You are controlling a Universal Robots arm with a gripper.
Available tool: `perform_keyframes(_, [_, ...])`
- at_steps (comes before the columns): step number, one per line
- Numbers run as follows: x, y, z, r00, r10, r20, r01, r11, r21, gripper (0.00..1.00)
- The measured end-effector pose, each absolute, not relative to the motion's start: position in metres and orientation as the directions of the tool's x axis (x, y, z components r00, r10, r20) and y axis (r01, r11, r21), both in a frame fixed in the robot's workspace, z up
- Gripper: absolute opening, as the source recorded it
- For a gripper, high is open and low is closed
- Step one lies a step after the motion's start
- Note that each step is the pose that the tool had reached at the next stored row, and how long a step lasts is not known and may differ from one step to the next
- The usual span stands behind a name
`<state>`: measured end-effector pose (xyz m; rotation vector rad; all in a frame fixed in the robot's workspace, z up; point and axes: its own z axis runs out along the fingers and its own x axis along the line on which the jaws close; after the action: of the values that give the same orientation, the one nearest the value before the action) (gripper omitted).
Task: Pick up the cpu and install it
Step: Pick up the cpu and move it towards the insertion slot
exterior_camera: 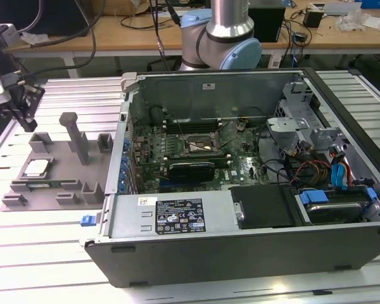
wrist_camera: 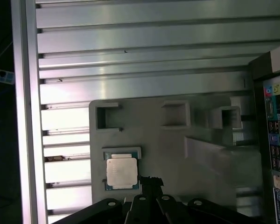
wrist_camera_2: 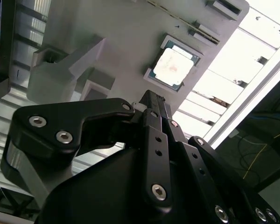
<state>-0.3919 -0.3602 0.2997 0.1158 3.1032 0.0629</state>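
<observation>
Slatted aluminium table (exterior_camera: 44, 266); a grey tray (exterior_camera: 60, 158) is set by its edge at the exterior view's left. The cpu (wrist_camera_2: 173, 68) is seated flat in a tray recess. The gripper (wrist_camera_2: 151, 98) is held clenched and empty, just above. The chip is judged light, stiff and fragile, best taken by opposite rims.

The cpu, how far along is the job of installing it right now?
Nothing looks done yet. The cpu lies in its recess on the grey fixture tray, outside the computer case. The end effector hangs above the tray near it, not holding it. Pickup and installation both remain.
</observation>
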Motion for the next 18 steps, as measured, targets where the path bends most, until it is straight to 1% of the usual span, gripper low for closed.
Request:
perform_keyframes(10, [-0.4, -0.36, 0.284, -0.996, 0.075, -0.039, 0.073, 0.996, 0.042, 0.11])
perform_keyframes(18, [-0.401, -0.362, 0.266, -0.997, 0.075, -0.033, 0.074, 0.997, 0.039, 0.11])
